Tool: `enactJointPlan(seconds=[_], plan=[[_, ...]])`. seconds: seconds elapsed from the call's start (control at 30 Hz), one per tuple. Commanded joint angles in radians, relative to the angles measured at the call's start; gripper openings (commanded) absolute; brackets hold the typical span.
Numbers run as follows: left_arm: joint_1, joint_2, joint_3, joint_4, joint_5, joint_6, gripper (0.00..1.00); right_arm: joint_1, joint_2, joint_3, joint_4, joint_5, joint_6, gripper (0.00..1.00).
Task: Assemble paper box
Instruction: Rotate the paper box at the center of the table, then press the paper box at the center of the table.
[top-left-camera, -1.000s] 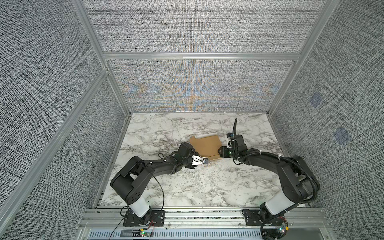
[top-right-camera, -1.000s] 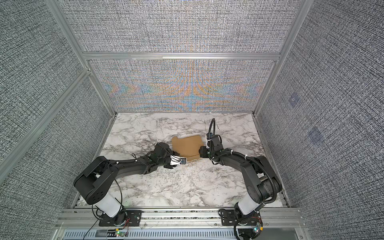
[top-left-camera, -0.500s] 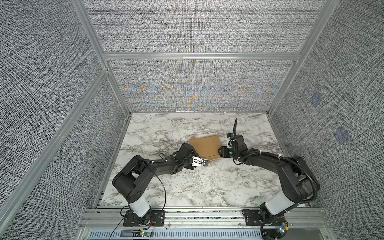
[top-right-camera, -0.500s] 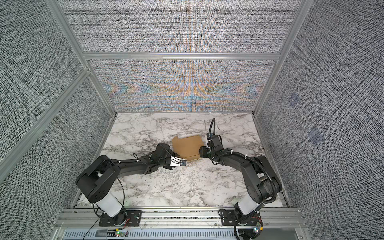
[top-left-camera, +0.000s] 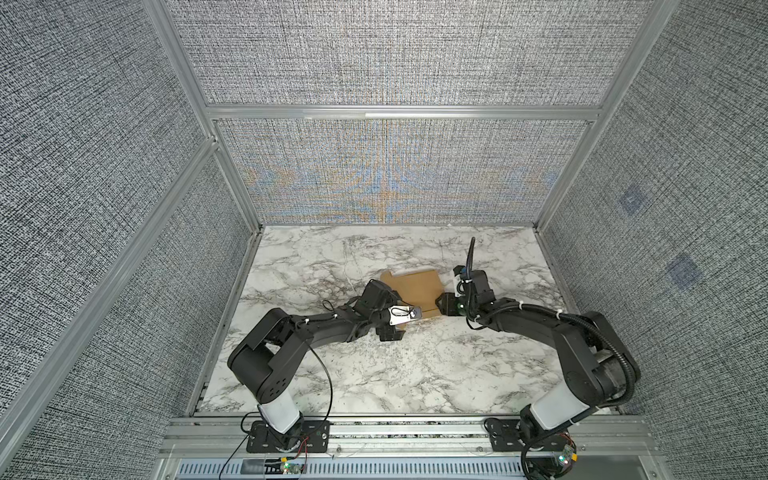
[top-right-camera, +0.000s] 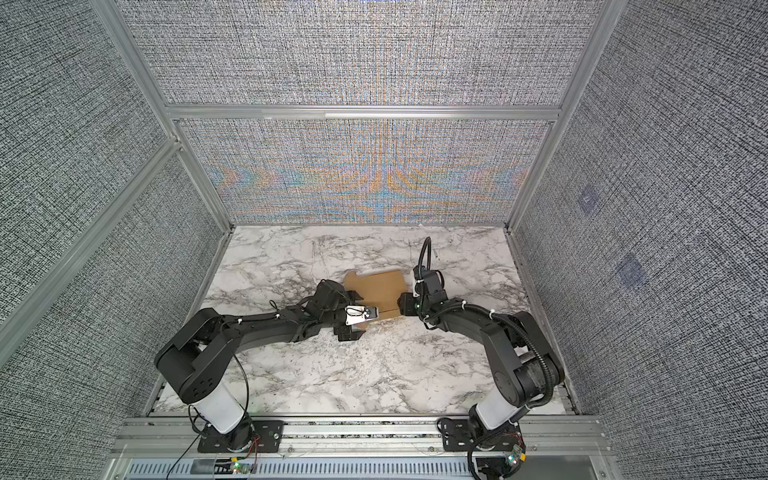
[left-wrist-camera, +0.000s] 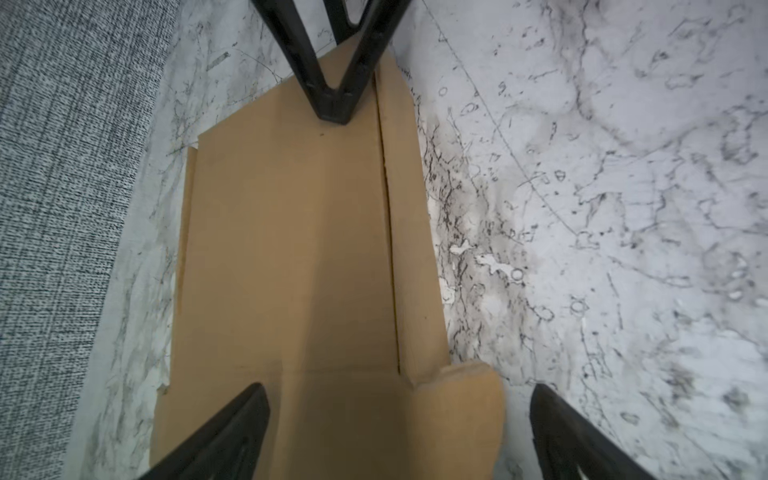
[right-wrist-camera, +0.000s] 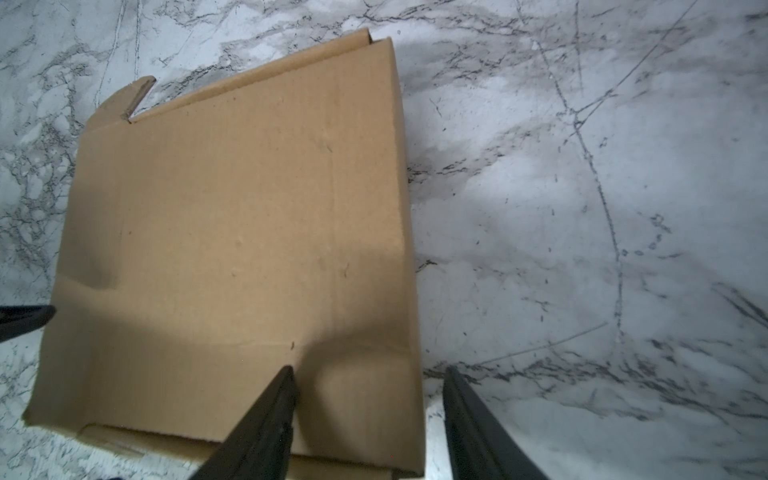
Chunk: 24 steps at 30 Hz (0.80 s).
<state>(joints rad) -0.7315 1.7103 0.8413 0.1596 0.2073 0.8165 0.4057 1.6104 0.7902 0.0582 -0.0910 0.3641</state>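
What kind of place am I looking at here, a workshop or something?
Most likely a robotics lab test booth: grey fabric-covered walls in aluminium framing enclose a marble-patterned table, with a left arm and right arm bolted at its front edge, flanking a paper box.

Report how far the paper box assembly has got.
So far: the paper box lies on the marble table, folded over into a flat squarish stack. In hand: nothing looks gripped. The left gripper is wide open over one edge. The right gripper has its jaws apart, one finger over the top panel and one beyond the edge. Left: no walls stand up, and a rounded tab sticks out untucked.
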Motion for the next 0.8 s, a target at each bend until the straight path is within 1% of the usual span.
enactJointPlan(seconds=[0.0, 0.07, 0.13, 0.2, 0.27, 0.4, 0.43, 0.53, 0.67, 0.7, 0.73, 0.77], plan=[[-0.003, 0.016, -0.001, 0.049, -0.065, -0.065, 0.99, -0.002, 0.007, -0.013, -0.157, 0.046, -0.018, 0.57], [-0.004, 0.029, 0.004, 0.075, -0.121, -0.096, 0.99, -0.002, 0.01, -0.012, -0.159, 0.045, -0.019, 0.57], [-0.005, 0.037, 0.027, 0.05, -0.166, -0.175, 0.99, -0.001, 0.011, -0.012, -0.164, 0.045, -0.017, 0.56], [-0.006, 0.026, 0.034, 0.026, -0.186, -0.216, 0.99, -0.003, 0.008, -0.017, -0.158, 0.043, -0.016, 0.56], [-0.006, 0.004, 0.042, -0.014, -0.168, -0.223, 0.99, -0.002, 0.009, -0.018, -0.157, 0.046, -0.019, 0.56], [-0.006, -0.019, 0.12, -0.172, -0.096, -0.236, 0.98, -0.002, 0.012, -0.015, -0.161, 0.048, -0.019, 0.56], [-0.006, -0.021, 0.133, -0.194, -0.071, -0.228, 0.96, -0.002, 0.013, -0.014, -0.159, 0.047, -0.02, 0.56], [-0.008, -0.021, 0.128, -0.193, -0.061, -0.185, 0.87, -0.003, 0.019, -0.011, -0.155, 0.044, -0.016, 0.56], [-0.008, -0.012, 0.081, -0.143, -0.098, -0.096, 0.85, -0.003, 0.019, -0.008, -0.15, 0.039, -0.014, 0.56], [-0.008, -0.007, 0.075, -0.142, -0.096, -0.075, 0.83, -0.002, 0.02, -0.008, -0.151, 0.038, -0.014, 0.56], [-0.009, 0.001, 0.078, -0.151, -0.097, -0.064, 0.8, -0.002, 0.02, -0.009, -0.151, 0.038, -0.016, 0.56], [-0.011, 0.006, 0.079, -0.156, -0.099, -0.063, 0.79, -0.002, 0.02, -0.009, -0.152, 0.04, -0.015, 0.56]])
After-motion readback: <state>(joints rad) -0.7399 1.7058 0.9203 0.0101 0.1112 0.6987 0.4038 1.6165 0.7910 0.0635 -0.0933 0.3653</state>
